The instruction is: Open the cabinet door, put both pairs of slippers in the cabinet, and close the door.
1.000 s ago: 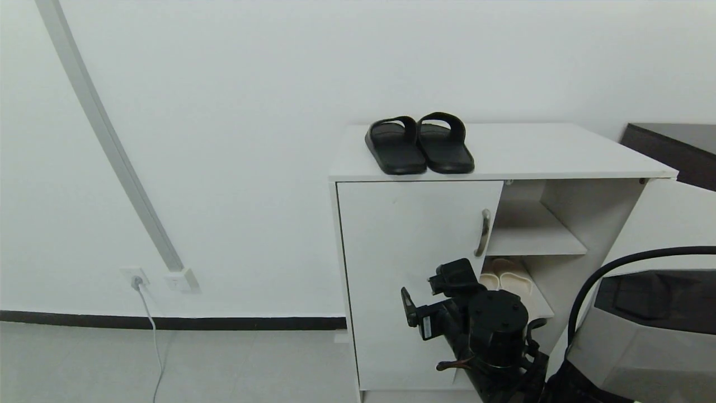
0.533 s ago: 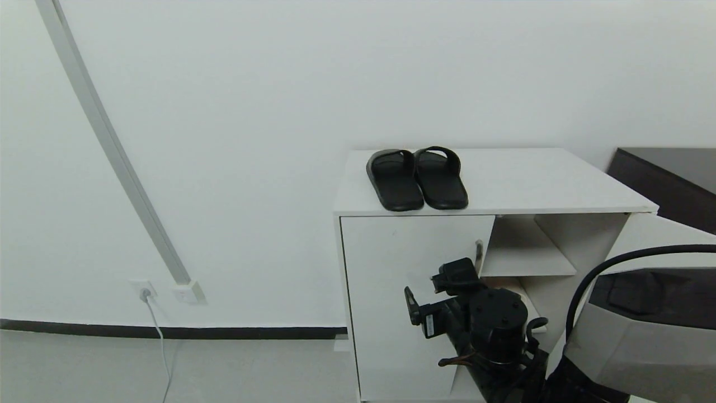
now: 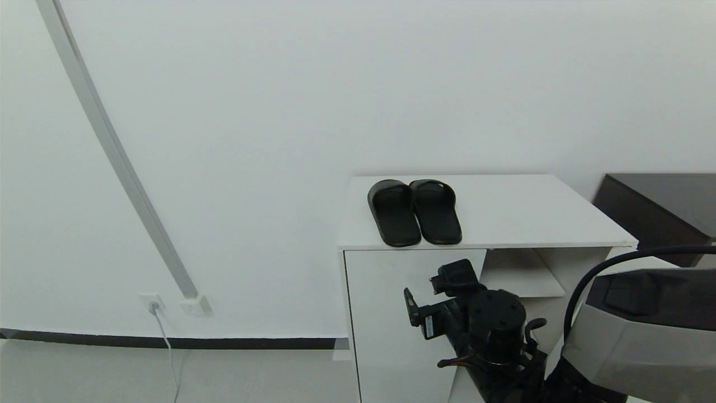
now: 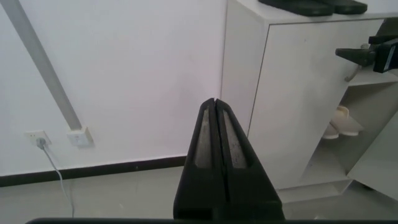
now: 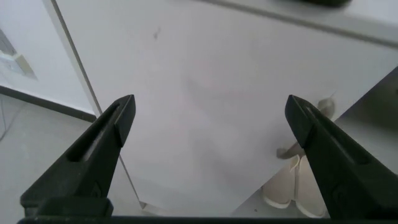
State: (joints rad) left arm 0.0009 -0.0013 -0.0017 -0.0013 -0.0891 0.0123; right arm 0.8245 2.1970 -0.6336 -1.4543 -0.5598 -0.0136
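Two black slippers [image 3: 414, 211] lie side by side and touch each other on top of the white cabinet [image 3: 520, 218]. They take the 9 o'clock part of the top, close to its front edge, and their strap ends point to 12 o'clock, toward the wall. In the head view the cabinet stands at about 4 o'clock.

The cabinet's left half is covered by a closed door [image 3: 391, 313]. Its right half stands open, and a white shelf [image 3: 523, 277] shows inside it. One pair of beige slippers [image 4: 344, 121] sits in the compartment below this shelf, with both slippers next to each other.

The right gripper [image 5: 211, 124] is in front of the closed door, near the door's 3 o'clock edge and at about 5 o'clock from the black slippers. Its two fingers are spread wide apart and nothing is between them. It touches neither the door nor any slipper.

The left gripper [image 4: 216, 124] has its fingers pressed together with no gap, and it holds nothing. It points at the wall just beside the cabinet's left side panel, well apart from both pairs.

On the wall, at 9 o'clock from the cabinet, a grey duct [image 3: 112, 145] runs down in a slant to a wall socket [image 3: 152, 305]. A cable [image 3: 170, 358] hangs from the socket to the floor. Some dark furniture [image 3: 660, 207] stands at 3 o'clock from the cabinet.
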